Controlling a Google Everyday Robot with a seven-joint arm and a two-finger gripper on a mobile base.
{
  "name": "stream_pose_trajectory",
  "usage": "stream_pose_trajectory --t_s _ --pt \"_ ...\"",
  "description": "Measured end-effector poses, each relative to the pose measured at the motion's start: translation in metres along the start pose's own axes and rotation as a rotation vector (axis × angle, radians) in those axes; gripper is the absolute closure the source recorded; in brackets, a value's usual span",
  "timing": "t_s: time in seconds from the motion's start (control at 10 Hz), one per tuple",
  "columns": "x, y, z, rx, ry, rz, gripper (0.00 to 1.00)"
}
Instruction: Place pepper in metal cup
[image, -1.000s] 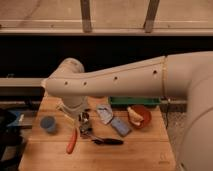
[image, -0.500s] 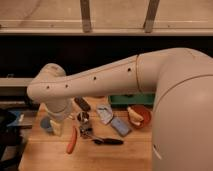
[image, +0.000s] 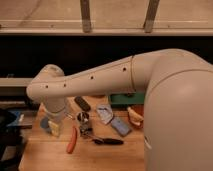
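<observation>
Left edge of the wooden surface (image: 47, 159): a blue cup (image: 43, 123), partly hidden behind my end effector (image: 56, 122), which hangs low under the wrist. Released or clenched, I cannot tell. The pepper (image: 72, 142) lies flat just right of the end effector and nearer the camera, with its long axis running near-to-far on a slight slant. The metal cup (image: 83, 119) stands upright by the pepper's far tip. My judgement is a short reach, right and toward the camera.

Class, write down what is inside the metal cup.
Only a dark inside shows in the metal cup; its bottom is hidden. The pepper lies outside it on the table, and the pincer hangs left of it, by the blue cup.
</observation>
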Motion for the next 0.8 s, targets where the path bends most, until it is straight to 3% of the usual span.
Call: stream_pose_trajectory --t_s 0.8 --pt "-0.032 0.02 0.079 -0.137 0.086 -0.06 0.25"
